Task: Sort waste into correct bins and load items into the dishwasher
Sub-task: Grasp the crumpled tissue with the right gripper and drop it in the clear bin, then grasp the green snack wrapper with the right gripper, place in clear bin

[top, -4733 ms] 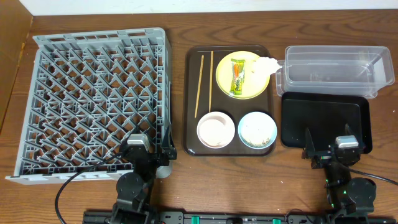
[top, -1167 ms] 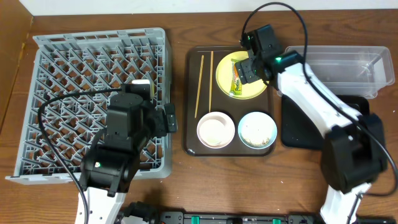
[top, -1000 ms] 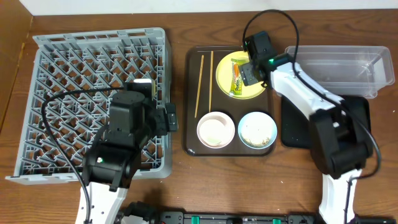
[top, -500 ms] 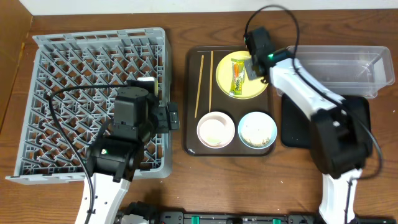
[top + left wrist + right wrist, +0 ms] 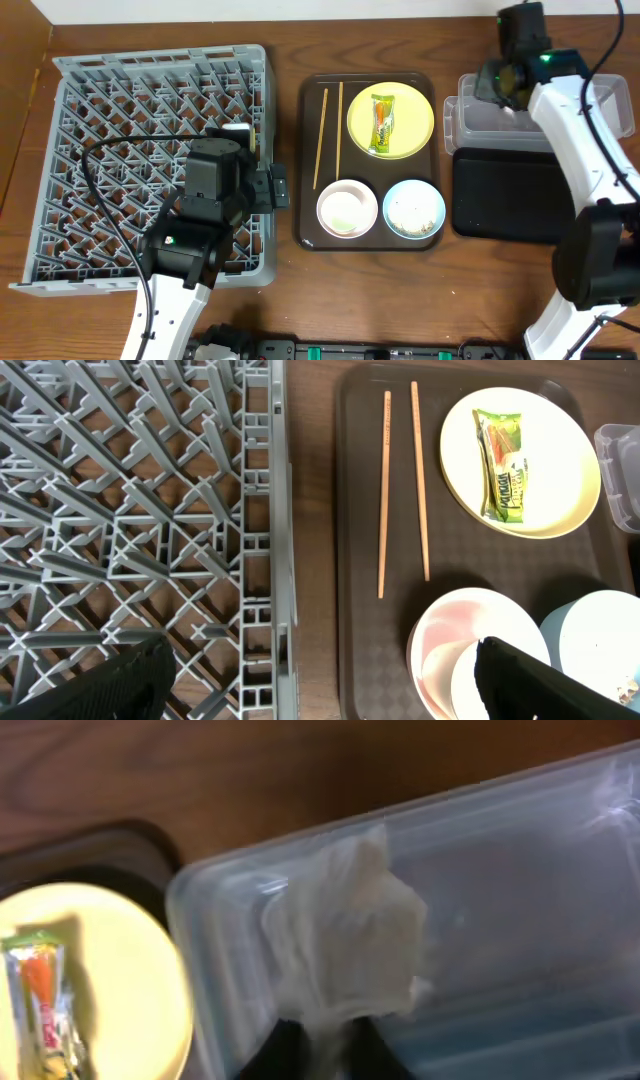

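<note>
My right gripper (image 5: 497, 80) (image 5: 325, 1042) is shut on the crumpled white tissue (image 5: 345, 935) and holds it above the left end of the clear tub (image 5: 545, 115) (image 5: 520, 920). The black tray (image 5: 510, 195) lies just in front of the tub. On the yellow plate (image 5: 390, 120) rests the snack wrapper (image 5: 383, 122) (image 5: 505, 452). Two chopsticks (image 5: 320, 135) (image 5: 384, 490) lie beside the plate. The white bowl (image 5: 347, 208) and the blue bowl (image 5: 414, 208), which has rice scraps in it, sit at the front. My left gripper (image 5: 272, 187) (image 5: 325, 685) stands open over the right edge of the dish rack (image 5: 160, 160).
Plate, bowls and chopsticks all sit on a dark brown serving tray (image 5: 310, 230) between the rack and the bins. A bare strip of wooden table (image 5: 310, 510) separates the rack from that tray.
My right gripper has lifted the tissue off the yellow plate and carried it right and back, over the clear tub. The left arm has barely moved.
</note>
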{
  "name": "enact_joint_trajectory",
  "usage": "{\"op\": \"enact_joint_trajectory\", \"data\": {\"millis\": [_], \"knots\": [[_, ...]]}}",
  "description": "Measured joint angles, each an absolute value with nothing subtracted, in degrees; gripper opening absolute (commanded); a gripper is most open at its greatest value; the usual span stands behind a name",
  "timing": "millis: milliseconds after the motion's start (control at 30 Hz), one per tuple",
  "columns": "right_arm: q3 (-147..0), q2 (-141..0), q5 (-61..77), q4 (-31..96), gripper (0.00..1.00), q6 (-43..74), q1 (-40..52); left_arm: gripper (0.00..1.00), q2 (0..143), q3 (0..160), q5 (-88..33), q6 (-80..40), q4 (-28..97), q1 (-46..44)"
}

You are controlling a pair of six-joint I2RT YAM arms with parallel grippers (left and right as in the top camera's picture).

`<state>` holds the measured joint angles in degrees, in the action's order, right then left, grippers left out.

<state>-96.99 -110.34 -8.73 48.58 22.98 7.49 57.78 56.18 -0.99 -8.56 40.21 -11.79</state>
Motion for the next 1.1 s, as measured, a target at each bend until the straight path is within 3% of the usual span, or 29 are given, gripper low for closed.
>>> {"op": "enact_joint_trajectory", "data": {"millis": [167, 433, 767, 900, 1100], "knots": [[-96.8, -110.5, -1.5, 42.0, 0.70, 17.4, 7.2, 0.96, 57.8, 56.2, -1.0, -8.6, 40.2, -11.8], [-96.8, -110.5, 9.6, 39.6, 0.64, 10.1, 14.5, 0.96, 57.8, 56.2, -1.0, -8.6, 40.2, -11.8], [-96.8, -120.2, -7.5, 31.8, 0.72, 16.4, 29.9, 0.96, 57.8, 56.2, -1.0, -8.6, 40.2, -11.8], [-96.8, -125.1, -10.3, 29.8, 0.70, 19.8, 30.2, 0.96, 57.8, 56.2, -1.0, -8.6, 40.2, -11.8], [-96.8, -129.2, -11.9, 28.4, 0.60, 22.7, 29.9, 0.96, 57.8, 56.2, -1.1, -8.6, 40.2, -11.8]]}}
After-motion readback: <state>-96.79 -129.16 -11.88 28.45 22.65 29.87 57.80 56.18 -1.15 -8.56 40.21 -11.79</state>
